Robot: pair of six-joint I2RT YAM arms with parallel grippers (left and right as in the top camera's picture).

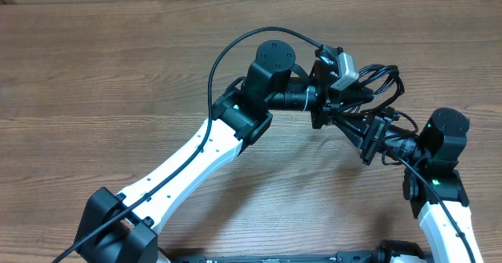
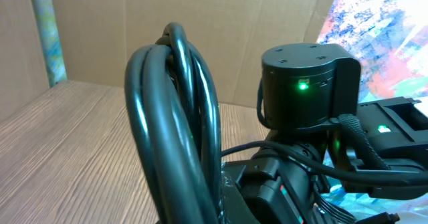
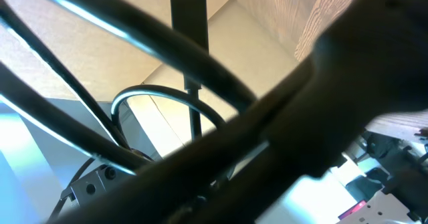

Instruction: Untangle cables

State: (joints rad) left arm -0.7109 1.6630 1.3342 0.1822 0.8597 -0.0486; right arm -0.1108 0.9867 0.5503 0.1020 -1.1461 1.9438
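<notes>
A bundle of thin black cables [image 1: 381, 79] hangs in loops where the two robot arms meet, raised off the wood-grain surface [image 1: 118, 74], with its outer loops bulging just beyond the tip of the left gripper [image 1: 353, 96] and above the right gripper [image 1: 353, 122]. From the left wrist camera the cables [image 2: 177, 117] fill the foreground as several glossy cords lying side by side in one tall upright loop, right in front of that gripper. Just past the loop sits the round black joint [image 2: 304, 83] of the right arm, a green light glowing on it, and a cardboard wall [image 2: 221, 23] stands behind. From the right wrist camera the cords [image 3: 200, 57] cross the lens so closely that they blur, and a flat black plug [image 3: 189, 10] points upward beyond them. The two grippers point at each other, nearly tip to tip, both buried in the tangle. The left gripper's jaws are shut, but whether they are clamped on a cord cannot be told from any view, and the same holds for the right gripper.
</notes>
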